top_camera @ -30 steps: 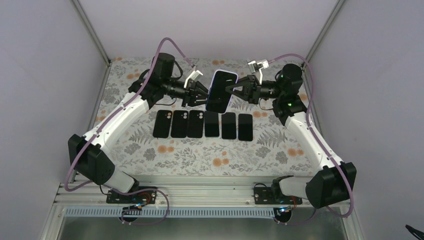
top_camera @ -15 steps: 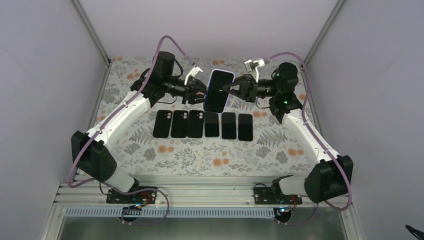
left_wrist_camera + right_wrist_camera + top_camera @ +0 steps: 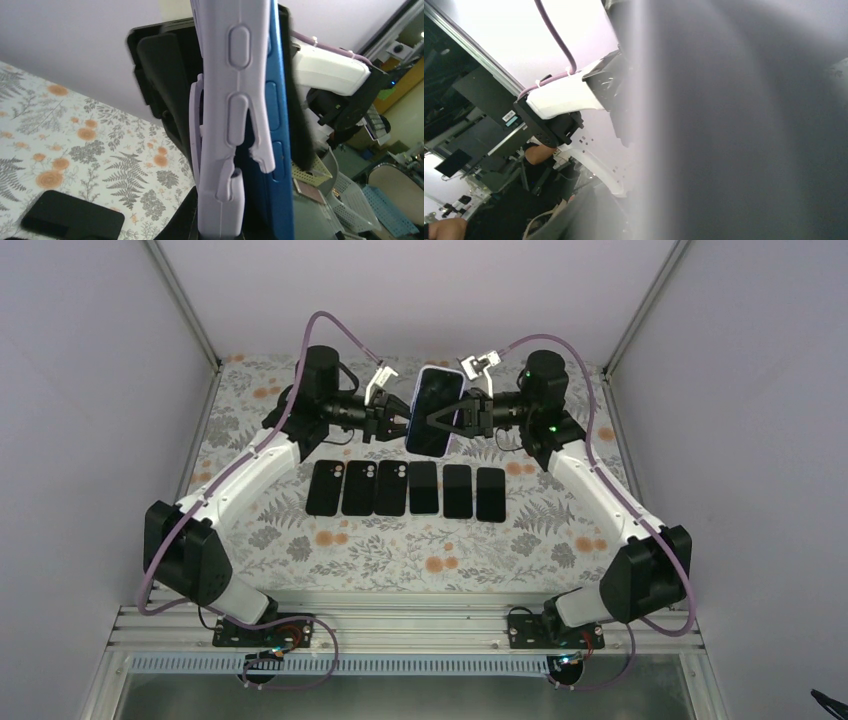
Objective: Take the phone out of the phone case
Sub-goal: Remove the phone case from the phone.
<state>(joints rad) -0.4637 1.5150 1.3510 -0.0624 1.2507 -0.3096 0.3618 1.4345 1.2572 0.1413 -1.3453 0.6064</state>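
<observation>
- Holding the work aloft: the phone (image 3: 437, 402), seated in its lilac phone case (image 3: 232, 125), stood upright in the air between the two arms. It was over the far half of the table (image 3: 400, 550) and well clear of the row of six dark handsets (image 3: 406, 489).
- Step in hand: judged to be the peeling stage. In the left wrist view the case's side rail stood off from the phone's blue edge, though the phone sat mostly inside it.
- Left gripper (image 3: 398, 423): clamped shut across the edge of the cased phone, one black finger (image 3: 162, 85) against the case's back.
- Right gripper (image 3: 432, 426): set against the screen side. Its jaws stood partly open, but whether they were moving could not be told, as grey blur filled much of its wrist camera's view.
- Pose: both arms reached forward and upward, wrists turned inward so the grippers faced each other.
- Next move, as a judgement: a firm left-hand hold on the case while the right works the phone free of the rail.
</observation>
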